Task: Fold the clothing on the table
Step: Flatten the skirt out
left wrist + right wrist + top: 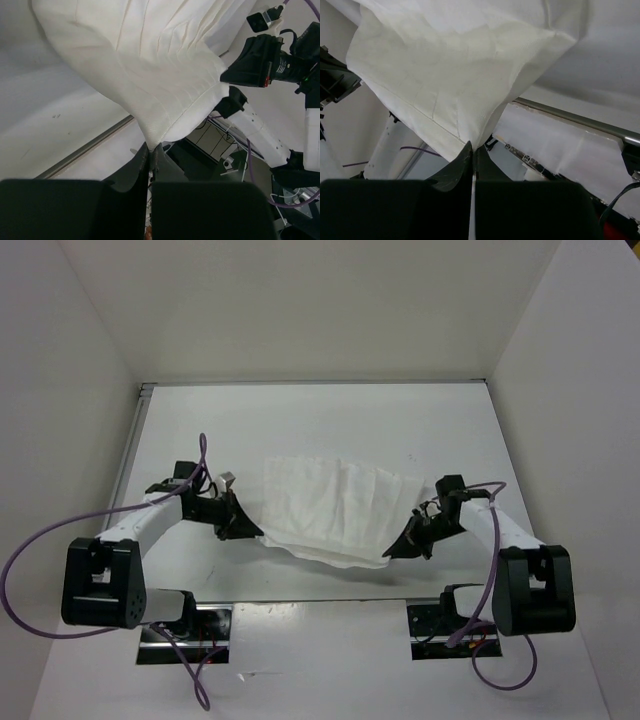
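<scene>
The clothing (330, 508), a thin white creased fabric, hangs stretched between both grippers above the near part of the table (320, 420); its far part rests on the surface. My left gripper (258, 534) is shut on the clothing's near left corner. In the left wrist view that corner (152, 142) tapers into the left gripper (151, 150). My right gripper (390, 551) is shut on the near right corner. The right wrist view shows the fabric (450, 85) pinched at the right gripper (473, 146), its hem sagging between the arms.
White walls enclose the table on three sides. A metal edge strip (570, 119) runs along the near edge. The two arm bases (185, 625) (450, 625) sit below it, with purple cables (30, 550) looping at each side.
</scene>
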Robot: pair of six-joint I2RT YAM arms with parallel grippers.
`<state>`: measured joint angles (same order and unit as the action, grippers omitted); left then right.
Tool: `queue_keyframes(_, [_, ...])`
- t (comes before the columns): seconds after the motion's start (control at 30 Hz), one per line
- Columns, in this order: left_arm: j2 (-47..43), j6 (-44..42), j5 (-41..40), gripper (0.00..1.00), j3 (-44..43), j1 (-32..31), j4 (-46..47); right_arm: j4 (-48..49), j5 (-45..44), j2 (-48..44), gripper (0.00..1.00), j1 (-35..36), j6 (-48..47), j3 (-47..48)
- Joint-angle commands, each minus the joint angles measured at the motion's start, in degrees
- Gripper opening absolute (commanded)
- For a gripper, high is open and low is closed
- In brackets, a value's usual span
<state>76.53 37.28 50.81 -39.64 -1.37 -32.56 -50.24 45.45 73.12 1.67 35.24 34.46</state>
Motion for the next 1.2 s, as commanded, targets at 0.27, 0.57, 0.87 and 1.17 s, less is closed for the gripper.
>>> queue_keyframes(0.27, [-7.5, 0.1, -1.9, 0.00, -7.2, 1.5, -5.6, -12.9, -9.1, -3.5, 0.00, 0.8, -2.4, 9.0])
queue_keyframes(0.57, [7.1, 8.0, -6.1, 0.00, -23.0, 1.5, 11.6, 0.1, -10.6, 8.2, 0.00, -2.4, 1.4, 29.1])
queue_keyframes(0.87, [30.2, 5.4, -9.8, 0.00, -71.7, 2.2, 12.2, 12.2, -19.4, 23.0, 0.00, -4.6, 4.7, 69.9])
queue_keyframes(1.17, [17.4, 1.8, -14.8, 0.00, -54.0, 2.0, 16.2, 15.3, -20.5, 8.9, 0.00, -4.6, -1.0, 52.2])
